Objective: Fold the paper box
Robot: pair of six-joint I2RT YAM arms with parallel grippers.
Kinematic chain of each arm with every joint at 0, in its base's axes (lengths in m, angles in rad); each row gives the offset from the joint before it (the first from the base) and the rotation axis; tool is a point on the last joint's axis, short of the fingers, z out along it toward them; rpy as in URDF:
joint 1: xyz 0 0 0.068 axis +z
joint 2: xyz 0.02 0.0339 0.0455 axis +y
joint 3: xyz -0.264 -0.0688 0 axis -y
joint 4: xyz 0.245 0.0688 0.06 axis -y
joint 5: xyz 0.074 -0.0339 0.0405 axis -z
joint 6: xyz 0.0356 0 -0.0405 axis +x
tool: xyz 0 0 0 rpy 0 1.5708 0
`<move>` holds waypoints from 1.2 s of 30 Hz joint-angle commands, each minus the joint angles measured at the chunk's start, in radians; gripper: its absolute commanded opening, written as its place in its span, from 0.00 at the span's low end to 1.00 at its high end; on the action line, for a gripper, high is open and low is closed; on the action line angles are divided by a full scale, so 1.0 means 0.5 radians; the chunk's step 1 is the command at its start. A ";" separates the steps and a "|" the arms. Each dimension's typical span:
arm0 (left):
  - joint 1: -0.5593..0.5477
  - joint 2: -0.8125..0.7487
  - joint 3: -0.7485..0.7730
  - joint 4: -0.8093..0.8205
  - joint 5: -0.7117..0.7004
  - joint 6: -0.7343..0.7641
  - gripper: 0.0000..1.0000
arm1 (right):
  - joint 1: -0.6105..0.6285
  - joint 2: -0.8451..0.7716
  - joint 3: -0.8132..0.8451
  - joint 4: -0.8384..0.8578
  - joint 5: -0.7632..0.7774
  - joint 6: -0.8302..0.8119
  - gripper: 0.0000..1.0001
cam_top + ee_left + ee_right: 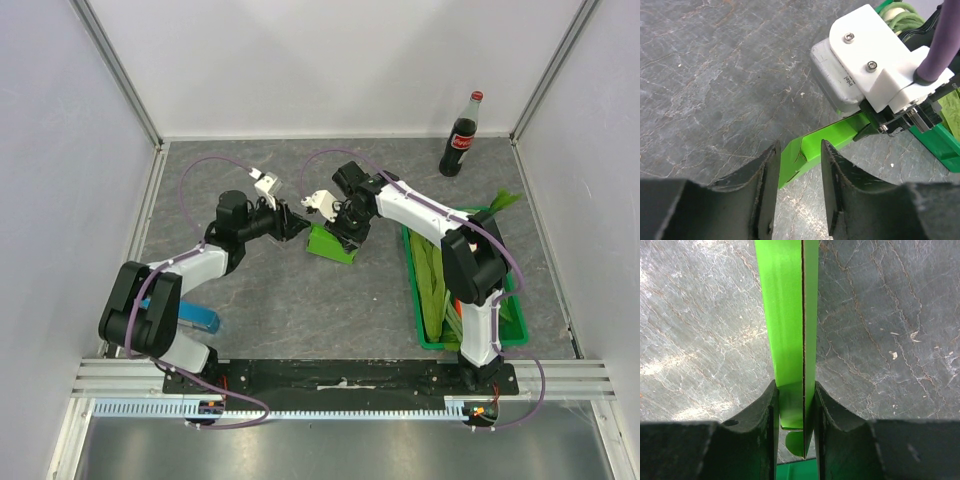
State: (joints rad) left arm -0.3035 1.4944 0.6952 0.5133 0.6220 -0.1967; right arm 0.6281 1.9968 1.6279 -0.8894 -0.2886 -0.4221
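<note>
- the box (pixel 333 244) is held up over the middle of the table (pixel 300 310), between the two grippers and just left of the crate (pixel 412 290).
- the right gripper (pixel 795 390) is clenched on the box (pixel 787 315). both fingers (pixel 827 415) press a folded double layer of card, which stands on edge and runs from the fingers up towards the wrist camera.
- the left gripper (pixel 800 150) is released, its jaws parted. one end of the box (pixel 810 145) shows in the gap, and i cannot tell whether either finger touches it.
- in the left wrist view, the right gripper holds the other end of the card, low over the table.
- the crate holds green vegetables (pixel 435 270).
- a bottle (pixel 461 135) stands upright at the far right, well apart from the box.
- a blue block (pixel 203 319) lies beside the left arm's base.
</note>
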 commanded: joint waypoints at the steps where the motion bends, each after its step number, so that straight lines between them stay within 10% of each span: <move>1: -0.031 0.067 0.067 0.136 0.051 0.022 0.42 | -0.011 0.031 0.076 -0.040 -0.046 -0.030 0.22; 36: -0.258 0.006 0.202 -0.308 -0.553 -0.262 0.02 | 0.060 0.019 0.070 0.015 0.086 0.080 0.18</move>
State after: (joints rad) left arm -0.4046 1.5417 0.7418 0.4171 0.4423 -0.2195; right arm 0.6407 1.9972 1.6318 -0.8993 -0.2615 -0.4004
